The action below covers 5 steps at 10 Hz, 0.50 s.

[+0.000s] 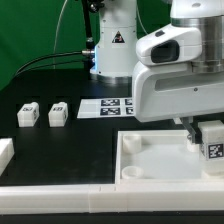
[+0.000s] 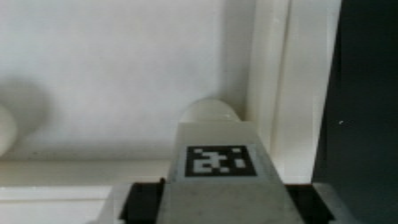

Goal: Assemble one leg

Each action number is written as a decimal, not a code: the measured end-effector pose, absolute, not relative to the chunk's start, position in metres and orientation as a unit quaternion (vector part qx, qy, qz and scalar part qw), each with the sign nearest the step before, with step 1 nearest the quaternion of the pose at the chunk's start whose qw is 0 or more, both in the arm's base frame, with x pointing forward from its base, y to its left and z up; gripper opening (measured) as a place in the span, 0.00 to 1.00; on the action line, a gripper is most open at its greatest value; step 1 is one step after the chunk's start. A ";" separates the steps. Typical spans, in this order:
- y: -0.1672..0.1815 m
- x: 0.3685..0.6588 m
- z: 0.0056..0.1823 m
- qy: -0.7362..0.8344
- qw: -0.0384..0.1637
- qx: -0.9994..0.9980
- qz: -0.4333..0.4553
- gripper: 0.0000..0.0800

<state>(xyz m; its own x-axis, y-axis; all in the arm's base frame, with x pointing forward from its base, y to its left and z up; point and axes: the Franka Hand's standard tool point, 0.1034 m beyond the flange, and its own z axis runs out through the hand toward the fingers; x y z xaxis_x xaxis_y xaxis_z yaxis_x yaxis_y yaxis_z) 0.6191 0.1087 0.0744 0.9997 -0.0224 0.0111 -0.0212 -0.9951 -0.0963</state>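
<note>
My gripper (image 1: 206, 138) is shut on a leg (image 1: 212, 148), a small white block with a black-and-white tag, and holds it over the right end of the large white square panel (image 1: 160, 160). In the wrist view the leg (image 2: 217, 150) stands between the two dark fingers (image 2: 146, 202), its tip near a rounded recess (image 2: 214, 104) by the panel's edge (image 2: 107, 90). I cannot tell whether the leg touches the panel. Two more legs (image 1: 28, 113) (image 1: 58, 113) lie on the black table at the exterior view's left.
The marker board (image 1: 112, 105) lies behind the panel. A white block (image 1: 5, 153) sits at the left edge. A long white rail (image 1: 70, 196) runs along the front. The arm's white base (image 1: 112, 45) stands at the back.
</note>
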 end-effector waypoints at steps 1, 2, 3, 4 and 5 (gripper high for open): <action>0.109 0.619 0.074 0.053 0.048 -0.997 -0.004 0.36; 0.109 0.619 0.074 0.106 0.051 -0.993 -0.001 0.36; 0.107 0.620 0.074 0.196 0.055 -0.979 -0.002 0.36; 0.108 0.618 0.074 0.266 0.059 -0.962 -0.011 0.36; 0.111 0.617 0.073 0.326 0.060 -0.943 -0.009 0.36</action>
